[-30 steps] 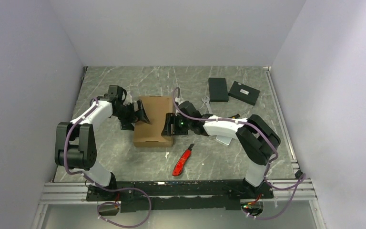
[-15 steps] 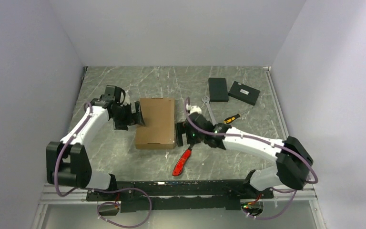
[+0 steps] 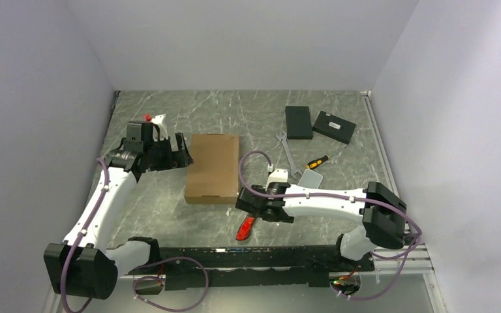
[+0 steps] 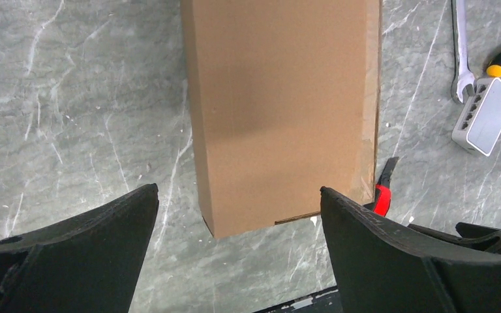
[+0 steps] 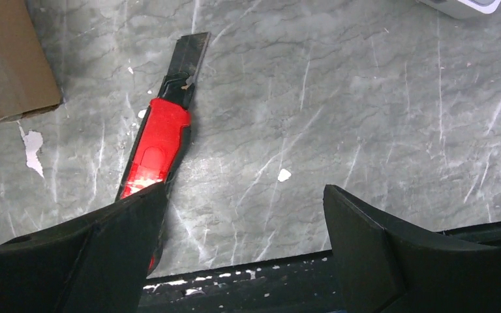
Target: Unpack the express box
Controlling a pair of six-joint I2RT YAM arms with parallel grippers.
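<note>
The express box [image 3: 213, 167] is a flat brown cardboard mailer lying closed on the grey marble table, left of centre; it fills the top of the left wrist view [image 4: 280, 104]. My left gripper [image 3: 177, 151] is open and empty, just left of the box's far end, apart from it. My right gripper [image 3: 251, 207] is open and empty, low over the table just past the box's near right corner [image 5: 10, 72], above the red utility knife [image 5: 160, 140], which also shows in the top view [image 3: 245, 225].
Two small black boxes [image 3: 299, 122] [image 3: 334, 126] lie at the back right. A wrench [image 3: 286, 150], a yellow-handled screwdriver [image 3: 316, 161] and a small white adapter [image 3: 310, 178] lie right of the box. The black rail [image 3: 248, 257] runs along the near edge.
Both grippers have pulled away from the box's sides. The left moved back and left. The right swung toward the near edge, over the red knife. The box sits a little straighter.
</note>
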